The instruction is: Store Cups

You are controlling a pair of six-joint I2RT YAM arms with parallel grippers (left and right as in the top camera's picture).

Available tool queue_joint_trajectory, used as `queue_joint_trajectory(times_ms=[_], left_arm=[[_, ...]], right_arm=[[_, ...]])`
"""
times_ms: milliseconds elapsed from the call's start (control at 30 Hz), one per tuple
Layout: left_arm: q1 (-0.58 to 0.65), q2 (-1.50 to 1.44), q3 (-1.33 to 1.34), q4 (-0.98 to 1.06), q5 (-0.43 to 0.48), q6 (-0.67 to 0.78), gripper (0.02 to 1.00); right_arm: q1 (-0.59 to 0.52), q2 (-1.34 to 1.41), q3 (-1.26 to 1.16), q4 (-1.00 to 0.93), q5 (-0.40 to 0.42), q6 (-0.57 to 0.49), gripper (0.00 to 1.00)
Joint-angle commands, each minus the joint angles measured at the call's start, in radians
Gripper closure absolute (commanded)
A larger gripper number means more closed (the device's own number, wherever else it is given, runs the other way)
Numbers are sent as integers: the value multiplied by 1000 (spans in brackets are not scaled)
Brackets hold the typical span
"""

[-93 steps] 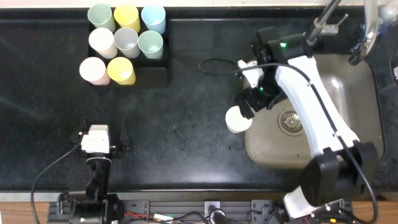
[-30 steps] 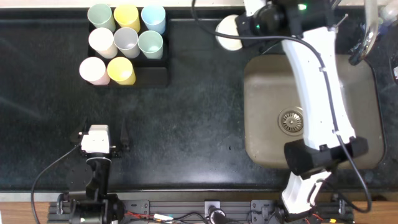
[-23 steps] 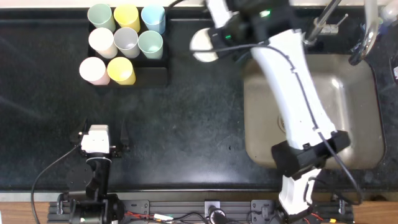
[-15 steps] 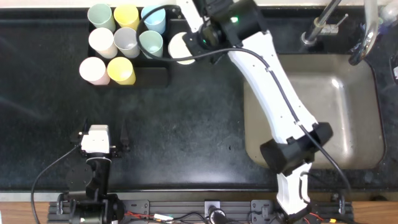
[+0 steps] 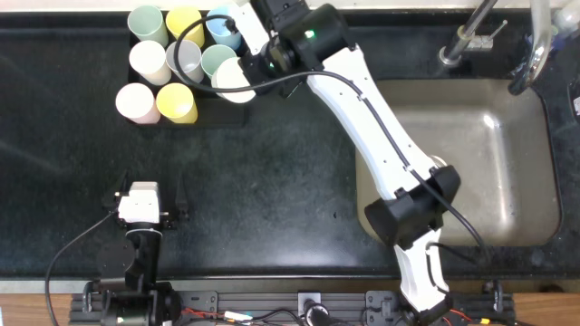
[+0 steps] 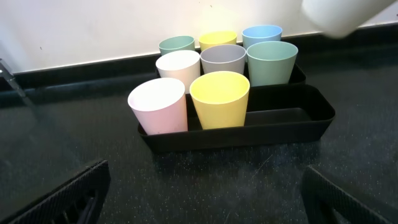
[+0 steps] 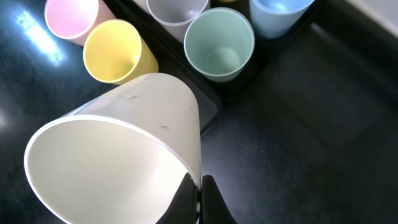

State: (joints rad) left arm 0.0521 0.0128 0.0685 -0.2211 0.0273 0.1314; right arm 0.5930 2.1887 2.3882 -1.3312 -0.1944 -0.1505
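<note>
Black-fingered and empty, our left gripper (image 6: pixel 208 193) sits spread wide, nearest us. Farther out, our right gripper (image 7: pixel 200 196) pinches the cream cup (image 7: pixel 124 143) by its wall, tilted over the tray (image 6: pixel 249 134) at its one free slot (image 6: pixel 283 116). Beyond stand eight cups (image 6: pixel 222 62); we judge only this placement remains.

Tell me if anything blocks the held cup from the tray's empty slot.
Nothing visible does. The white cup in the right gripper hangs lifted near the tray. The empty slot beside the front yellow cup is bare, with the green cup behind it.
</note>
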Motion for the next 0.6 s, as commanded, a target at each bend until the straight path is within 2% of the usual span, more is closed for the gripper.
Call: queue_joint_trajectory(times_ms=[33,600], left_arm=[[-6,-10,1,-6,16,14,18],[-6,-10,1,-6,16,14,18]], right_arm=[[11,56,25,17,-19,9,958],[62,142,25,27,-15,-17,956]])
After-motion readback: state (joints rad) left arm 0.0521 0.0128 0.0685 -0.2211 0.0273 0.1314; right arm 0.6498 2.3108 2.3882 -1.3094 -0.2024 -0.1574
